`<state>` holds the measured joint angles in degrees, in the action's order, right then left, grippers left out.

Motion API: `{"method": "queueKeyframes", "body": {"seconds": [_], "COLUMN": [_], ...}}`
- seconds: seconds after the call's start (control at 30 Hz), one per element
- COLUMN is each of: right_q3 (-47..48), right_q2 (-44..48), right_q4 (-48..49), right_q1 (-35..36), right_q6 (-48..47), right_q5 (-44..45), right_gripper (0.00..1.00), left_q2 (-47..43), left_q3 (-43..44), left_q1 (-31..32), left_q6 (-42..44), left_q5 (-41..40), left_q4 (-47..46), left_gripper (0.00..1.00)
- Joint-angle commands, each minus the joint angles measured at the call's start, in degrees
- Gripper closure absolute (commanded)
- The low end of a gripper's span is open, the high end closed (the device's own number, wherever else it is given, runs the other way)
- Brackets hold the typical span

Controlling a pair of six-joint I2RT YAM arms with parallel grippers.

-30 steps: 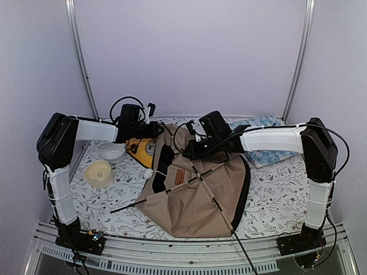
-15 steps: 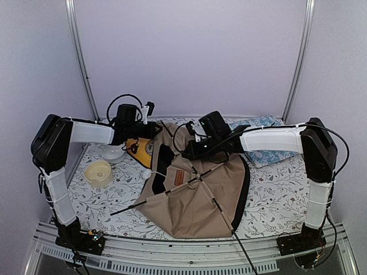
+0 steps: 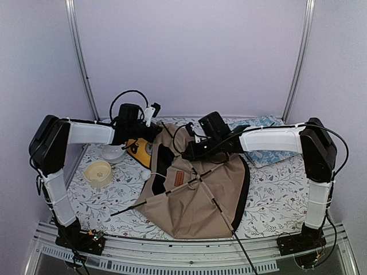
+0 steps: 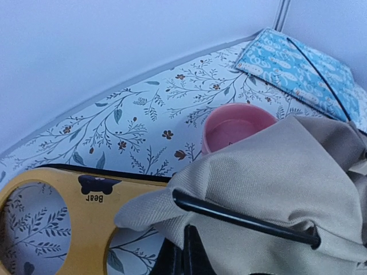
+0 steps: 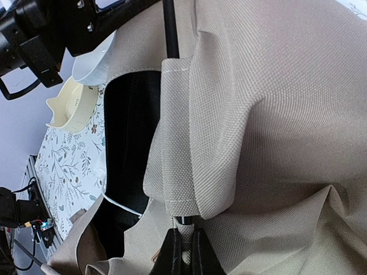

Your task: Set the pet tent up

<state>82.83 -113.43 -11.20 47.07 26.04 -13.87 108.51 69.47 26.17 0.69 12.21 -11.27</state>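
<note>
Pet tent [image 3: 195,197] lies collapsed mid-counter [image 3: 275,189], tan canvas heaped, black poles crossing over it.

Right gripper [image 5: 183,232]: jaws nearly together, pinching a thin black pole [image 5: 170,34] where it leaves a canvas sleeve near the tent's middle. Firm contact on both sides.

Left gripper [image 4: 183,247]: at the tent's far-left corner, fingertips low in its wrist view with canvas bunched around them and another pole [image 4: 241,220] crossing just above. The gap looks narrow, but I can't tell if the jaws hold anything; the tips are mostly cut off.

Yellow feeder [image 4: 86,212] sits partly under that corner, and a pink bowl [image 4: 232,126] touches the fabric behind it.
</note>
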Motion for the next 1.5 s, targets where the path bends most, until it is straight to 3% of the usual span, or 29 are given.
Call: {"method": "queueKeyframes", "body": {"seconds": [0.0,0.6,1.03,1.1,1.13,1.2,1.23,1.33,1.47], "right_q3": [1.42,4.45,12.69,12.57,12.30,11.53,11.24,10.98,11.44], "right_q2": [1.09,2.09,-1.69,-1.30,-0.89,-0.14,-0.03,-0.20,-1.02], "right_q4": [-2.77,-7.43,-8.10,-6.97,-6.13,-4.56,-3.90,-2.45,-1.90], "right_q1": [-0.35,-0.32,-2.03,-2.48,-2.54,-2.58,-2.58,-2.59,-2.55], "right_q6": [-1.02,-7.35,-14.42,-14.16,-14.10,-14.10,-14.02,-13.53,-13.20], "right_q5": [0.31,-0.78,1.34,1.90,2.40,2.41,2.30,1.95,1.81], "right_gripper": [1.00,1.00,1.00,1.00,1.00,1.00,1.00,1.00,1.00], "left_q2": [-3.62,-4.86,-10.27,-10.54,-10.42,-10.51,-10.83,-12.61,-15.10], "left_q3": [0.49,-0.82,-2.47,-2.88,-2.93,-2.67,-2.27,-0.07,1.62], "left_q1": [2.49,7.71,11.91,11.67,11.46,11.02,10.68,8.47,6.77], "left_q6": [12.07,32.73,34.61,34.14,33.59,32.25,31.03,24.04,14.41], "left_q5": [-7.36,-18.20,-17.09,-20.02,-22.28,-26.68,-27.39,-25.98,-26.55], "left_q4": [1.89,1.91,3.13,1.70,0.68,-0.78,-1.01,0.43,2.51], "left_gripper": [1.00,1.00,1.00,1.00,0.94,0.59,0.47,0.37,0.36]}}
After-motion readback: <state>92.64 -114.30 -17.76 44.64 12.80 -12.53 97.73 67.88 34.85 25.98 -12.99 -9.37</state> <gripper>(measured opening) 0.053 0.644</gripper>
